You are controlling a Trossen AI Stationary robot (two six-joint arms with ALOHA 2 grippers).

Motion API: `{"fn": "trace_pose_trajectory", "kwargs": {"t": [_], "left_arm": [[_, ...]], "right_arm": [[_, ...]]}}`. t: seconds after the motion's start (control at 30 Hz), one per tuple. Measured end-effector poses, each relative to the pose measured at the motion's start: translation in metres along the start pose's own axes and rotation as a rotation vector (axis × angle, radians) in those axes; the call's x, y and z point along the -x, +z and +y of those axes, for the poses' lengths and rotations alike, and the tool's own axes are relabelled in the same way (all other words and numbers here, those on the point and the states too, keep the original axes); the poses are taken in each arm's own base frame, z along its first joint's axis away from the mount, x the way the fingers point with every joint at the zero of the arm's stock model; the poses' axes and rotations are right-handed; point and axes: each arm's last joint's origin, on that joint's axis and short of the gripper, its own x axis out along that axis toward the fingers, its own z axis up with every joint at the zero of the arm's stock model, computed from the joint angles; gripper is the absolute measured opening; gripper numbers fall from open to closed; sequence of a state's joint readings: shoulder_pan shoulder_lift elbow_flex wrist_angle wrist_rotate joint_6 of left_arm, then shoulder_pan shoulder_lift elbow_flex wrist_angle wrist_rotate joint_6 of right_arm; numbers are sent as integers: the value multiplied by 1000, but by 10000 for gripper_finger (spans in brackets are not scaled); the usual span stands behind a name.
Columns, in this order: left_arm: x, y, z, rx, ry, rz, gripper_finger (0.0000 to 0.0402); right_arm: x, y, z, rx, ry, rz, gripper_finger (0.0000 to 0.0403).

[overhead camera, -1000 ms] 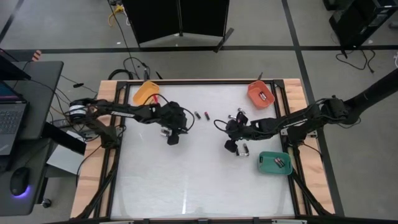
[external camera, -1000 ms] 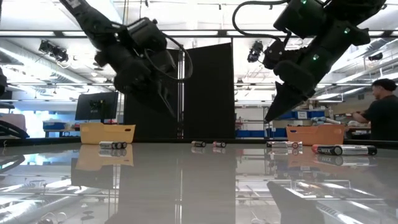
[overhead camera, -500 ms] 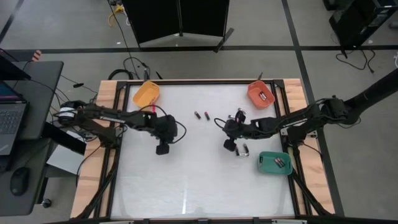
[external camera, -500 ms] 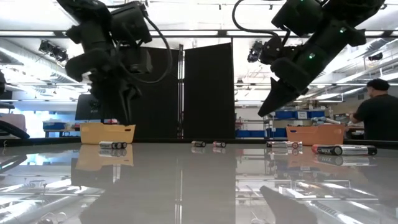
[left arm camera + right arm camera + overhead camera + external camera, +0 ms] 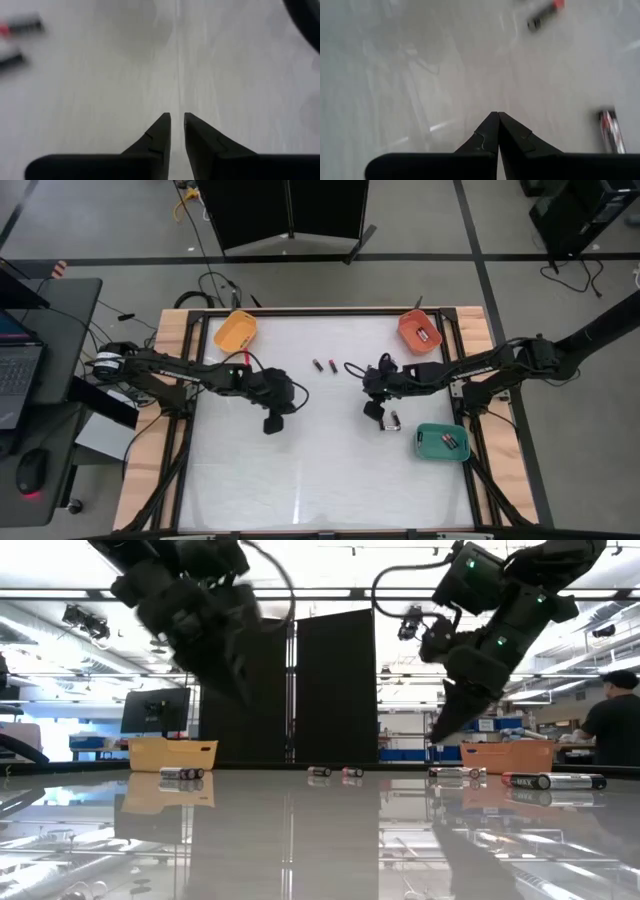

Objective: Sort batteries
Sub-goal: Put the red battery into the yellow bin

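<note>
The white-topped desk (image 5: 320, 470) with its pale wooden side rails is the landmark. A yellow-orange plastic tray (image 5: 235, 330) sits at its far left corner, a red-orange plastic tray (image 5: 418, 332) at its far right corner, and a green rectangular plastic tray (image 5: 442, 442) lies near its right edge, nearer the front. Beyond the desk's far edge stands a black panelled cabinet (image 5: 290, 210) on the grey floor. Left of the desk, a dark side table (image 5: 50, 330) carries an open laptop (image 5: 15, 380) and a black computer mouse (image 5: 30, 472). In the low view, a person in a dark shirt (image 5: 612, 720) stands beyond the desk's right end.
</note>
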State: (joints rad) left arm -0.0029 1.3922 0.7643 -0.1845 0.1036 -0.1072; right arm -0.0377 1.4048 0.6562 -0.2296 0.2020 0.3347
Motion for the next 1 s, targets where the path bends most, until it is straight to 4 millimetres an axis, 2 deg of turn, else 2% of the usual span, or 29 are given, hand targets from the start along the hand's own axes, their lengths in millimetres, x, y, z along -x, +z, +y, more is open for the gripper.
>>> {"fn": "trace_pose_trajectory", "kwargs": {"t": [0.17, 0.33, 0.47, 0.63, 0.8, 1.0], "left_arm": [[-2, 14, -2, -53, -20, -173, 32], [-7, 4, 4, -63, -24, -308, 10], [-9, -6, 10, -18, -16, -349, 7], [-10, -11, 15, -9, -6, -375, 10], [-8, -10, 23, -14, 22, -387, 11], [-8, -10, 24, -13, 31, -384, 11]], "right_arm": [[0, -8, -8, -59, -58, 86, 41], [-1, 0, -10, -88, -44, 23, 76], [-2, -1, -13, -133, -57, 36, 110], [-1, -11, -27, -322, -187, 132, 142], [-1, -12, -39, -515, -277, 129, 157], [-1, -14, -49, -637, -380, 109, 162]]}}
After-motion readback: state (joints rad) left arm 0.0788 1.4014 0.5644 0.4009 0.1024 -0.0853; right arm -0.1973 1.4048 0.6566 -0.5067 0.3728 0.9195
